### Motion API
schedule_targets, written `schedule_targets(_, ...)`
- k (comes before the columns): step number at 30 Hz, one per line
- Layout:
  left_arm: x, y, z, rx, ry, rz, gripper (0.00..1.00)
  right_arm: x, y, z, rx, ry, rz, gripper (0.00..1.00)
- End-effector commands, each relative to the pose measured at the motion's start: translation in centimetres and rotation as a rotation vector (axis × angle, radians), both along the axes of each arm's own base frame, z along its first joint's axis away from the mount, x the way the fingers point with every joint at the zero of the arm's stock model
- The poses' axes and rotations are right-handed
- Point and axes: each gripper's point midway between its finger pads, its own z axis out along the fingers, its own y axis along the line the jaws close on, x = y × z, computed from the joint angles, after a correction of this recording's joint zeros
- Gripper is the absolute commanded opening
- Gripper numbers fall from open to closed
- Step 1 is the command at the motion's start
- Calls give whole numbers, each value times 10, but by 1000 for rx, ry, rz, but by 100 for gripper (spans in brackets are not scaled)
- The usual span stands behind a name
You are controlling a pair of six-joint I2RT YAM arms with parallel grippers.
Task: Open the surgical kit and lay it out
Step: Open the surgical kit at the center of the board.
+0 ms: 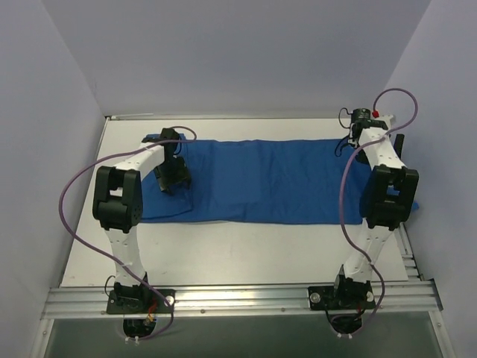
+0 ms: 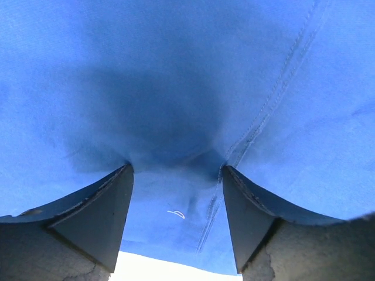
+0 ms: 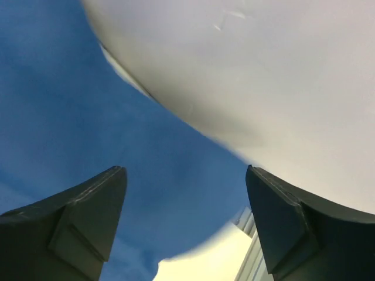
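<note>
The surgical kit shows only as its deep-blue drape (image 1: 276,183), spread flat in a long strip across the back of the white table (image 1: 246,253). My left gripper (image 1: 173,179) stands over the drape's left end. In the left wrist view the left gripper (image 2: 176,170) is open, its fingertips (image 2: 124,172) down on the drape (image 2: 176,88) beside a stitched hem (image 2: 263,117). My right gripper (image 1: 352,143) hangs at the drape's far right end. Seen from the right wrist, the right gripper (image 3: 186,170) is open above the drape (image 3: 70,117), with nothing between its fingers.
White walls enclose the table on three sides. An aluminium rail (image 1: 238,298) carries both arm bases at the near edge, and another rail (image 1: 408,250) runs along the right side. Purple cables (image 1: 74,194) loop off both arms.
</note>
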Motion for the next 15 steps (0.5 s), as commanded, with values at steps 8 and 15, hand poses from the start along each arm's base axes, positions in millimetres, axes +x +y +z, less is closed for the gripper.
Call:
schedule_targets(8,21,-31,12,74,-34,-61,71,59,127,64,373,-322,341,93)
schedule_targets(15,16,-26,-5,175,23,-40,61,50,183,48,523,-318,476,92)
